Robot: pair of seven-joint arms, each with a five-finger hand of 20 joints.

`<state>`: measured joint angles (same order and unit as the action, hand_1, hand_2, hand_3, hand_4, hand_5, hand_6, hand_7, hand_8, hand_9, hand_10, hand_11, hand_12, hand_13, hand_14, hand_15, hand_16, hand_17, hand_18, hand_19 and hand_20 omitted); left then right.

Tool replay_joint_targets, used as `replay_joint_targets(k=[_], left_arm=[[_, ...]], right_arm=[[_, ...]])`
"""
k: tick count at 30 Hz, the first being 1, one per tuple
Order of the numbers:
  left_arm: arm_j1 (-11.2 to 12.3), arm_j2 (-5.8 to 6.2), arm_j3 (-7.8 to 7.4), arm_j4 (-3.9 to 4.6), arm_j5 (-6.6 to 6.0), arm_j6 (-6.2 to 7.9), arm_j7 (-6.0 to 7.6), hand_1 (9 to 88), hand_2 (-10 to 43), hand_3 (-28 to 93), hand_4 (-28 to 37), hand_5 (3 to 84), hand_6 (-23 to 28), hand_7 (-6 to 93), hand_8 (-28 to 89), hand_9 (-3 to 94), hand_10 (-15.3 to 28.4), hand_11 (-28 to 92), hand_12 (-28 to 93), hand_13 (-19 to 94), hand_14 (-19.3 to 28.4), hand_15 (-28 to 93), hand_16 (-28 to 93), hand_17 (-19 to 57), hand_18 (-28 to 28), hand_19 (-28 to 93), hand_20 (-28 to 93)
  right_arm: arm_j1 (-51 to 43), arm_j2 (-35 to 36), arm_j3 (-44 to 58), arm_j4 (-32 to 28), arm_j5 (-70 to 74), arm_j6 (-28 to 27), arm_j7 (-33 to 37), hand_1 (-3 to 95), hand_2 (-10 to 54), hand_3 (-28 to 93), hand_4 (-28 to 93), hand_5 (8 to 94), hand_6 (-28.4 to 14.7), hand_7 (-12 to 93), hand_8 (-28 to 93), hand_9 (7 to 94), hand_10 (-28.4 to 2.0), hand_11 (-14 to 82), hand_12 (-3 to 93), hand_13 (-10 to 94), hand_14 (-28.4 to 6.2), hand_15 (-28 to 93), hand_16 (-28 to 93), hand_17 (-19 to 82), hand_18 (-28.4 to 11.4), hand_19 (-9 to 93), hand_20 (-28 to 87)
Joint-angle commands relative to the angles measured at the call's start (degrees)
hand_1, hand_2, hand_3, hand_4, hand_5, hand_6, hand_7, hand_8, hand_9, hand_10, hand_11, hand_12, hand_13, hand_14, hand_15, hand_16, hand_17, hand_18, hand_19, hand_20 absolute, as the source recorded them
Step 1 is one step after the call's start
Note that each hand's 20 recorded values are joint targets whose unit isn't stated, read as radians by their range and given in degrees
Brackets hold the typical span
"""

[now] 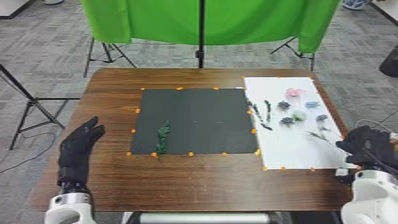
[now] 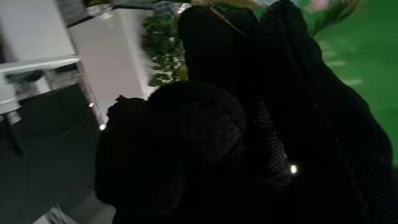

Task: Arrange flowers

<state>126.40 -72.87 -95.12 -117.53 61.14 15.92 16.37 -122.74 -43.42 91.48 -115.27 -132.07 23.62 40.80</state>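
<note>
Green sprig (image 1: 163,136) lay on the left part of the dark sheet (image 1: 200,120), on the counter (image 1: 111,175). We saw a pink flower (image 1: 295,92) on the white sheet (image 1: 293,155). Left hand (image 1: 78,147): loosely open, left of the dark sheet. Right hand (image 1: 367,145): near the white sheet; its grip we couldn't tell.

The head view is bright and evenly lit across the table (image 1: 111,165). The sheet (image 1: 293,145) is the brightest broad area, close to washed out, while the mat (image 1: 195,120) stays dark and matte. Folds shade the green cloth (image 1: 213,25). The left hand (image 1: 78,150) and right hand (image 1: 362,145) sink to near black.

The right wrist view is much dimmer; deep shadow swallows most detail on the right hand (image 2: 302,110), with mesh faintly lit and a small white glint low down. Pale spots lighten the green behind.
</note>
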Motion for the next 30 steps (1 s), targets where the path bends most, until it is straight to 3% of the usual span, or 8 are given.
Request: replay_joint_targets(k=[1, 5, 11, 19, 25, 29, 30], left_arm=[[0.5, -0.47, 1.06, 0.27, 0.19, -0.74, -0.92, 30.6, 3.7, 66, -23.3, 46.1, 3.9, 12.8, -7, 46.0, 13.3, 18, 12, 34, 15.8, 19, 0, 5.3, 12.6, 7, 20], [0.1, -0.40, 1.39, 0.47, 0.32, -1.34, -0.84, 30.4, 3.4, 66, -23.0, 46.1, 4.0, 12.6, -7, 45.9, 13.2, 18, 12, 34, 15.8, 19, 0, 5.1, 12.7, 7, 20], [-0.2, -0.70, 1.86, 0.65, 0.41, -1.99, -1.30, 30.2, 3.1, 65, -22.8, 46.1, 4.1, 12.4, -7, 45.9, 13.2, 17, 12, 34, 15.9, 19, 0, 5.0, 12.7, 8, 20], [0.4, -0.45, 1.50, 0.34, 0.14, -1.97, -2.04, 29.9, 2.5, 65, -22.5, 45.8, 4.1, 12.4, -7, 45.7, 13.2, 17, 12, 34, 15.9, 19, 0, 4.7, 12.7, 7, 19], [0.8, -0.55, 1.44, 0.14, 0.33, -2.96, -2.91, 29.5, 2.2, 65, -22.5, 45.6, 4.0, 12.1, -7, 45.5, 13.3, 17, 12, 33, 15.9, 18, 0, 4.5, 12.6, 7, 19], [0.6, -0.47, 1.26, 0.19, 0.42, -3.60, -3.46, 29.3, 2.1, 65, -22.4, 45.3, 4.0, 11.9, -7, 45.2, 13.2, 17, 12, 33, 15.8, 18, 0, 4.4, 12.6, 7, 19], [0.4, -0.42, 1.28, 0.22, 0.49, -3.63, -3.58, 29.3, 2.0, 65, -22.3, 45.3, 4.0, 11.8, -7, 45.0, 13.2, 17, 12, 33, 15.8, 18, 0, 4.3, 12.6, 7, 19]], right_arm=[[14.4, -3.0, -12.6, -7.6, 7.7, 2.3, -4.3, 61.1, -9.5, 53, -21, 82.9, 0.9, 23, 16, 90.1, -9.9, 20.5, 38.1, 92, -2.6, 57, 33, 65, -11.2, 93, 56], [25.3, -6.9, -25.3, -4.7, 9.4, 2.8, -5.5, 61.3, -9.5, 53, -20, 83.0, 0.9, 23, 16, 90.5, -10.0, 20.6, 37.9, 92, -2.5, 56, 33, 65, -11.1, 93, 56], [33.6, -13.4, -37.9, 2.2, 12.3, 1.0, -6.5, 61.6, -9.5, 53, -19, 83.2, 0.5, 22, 16, 90.7, -10.1, 21.6, 37.6, 92, -2.3, 56, 34, 66, -10.9, 93, 57], [37.8, -15.8, -45.6, 6.1, 14.3, -3.4, -5.6, 61.9, -9.5, 52, -18, 83.4, -0.1, 23, 17, 90.5, -10.5, 22.9, 37.3, 92, -2.1, 56, 34, 67, -10.4, 93, 57], [40.3, -16.4, -49.0, 6.8, 17.7, -4.1, -5.9, 61.0, -9.5, 51, -16, 83.3, -0.5, 23, 17, 90.2, -10.8, 24.3, 35.9, 93, -2.1, 56, 34, 67, -10.0, 93, 56], [41.9, -17.1, -50.6, 7.3, 18.4, -4.9, -6.7, 62.4, -9.5, 40, -10, 82.5, -1.3, 24, 17, 88.9, -11.7, 29.0, 30.6, 93, -2.1, 55, 34, 67, -9.7, 93, 55], [42.2, -17.3, -50.8, 7.6, 18.4, -5.2, -6.8, 73.5, -9.5, 5, 13, 82.1, -1.5, 24, 17, 88.8, -11.9, 29.6, 28.8, 93, -2.1, 55, 33, 67, -9.7, 93, 55]])
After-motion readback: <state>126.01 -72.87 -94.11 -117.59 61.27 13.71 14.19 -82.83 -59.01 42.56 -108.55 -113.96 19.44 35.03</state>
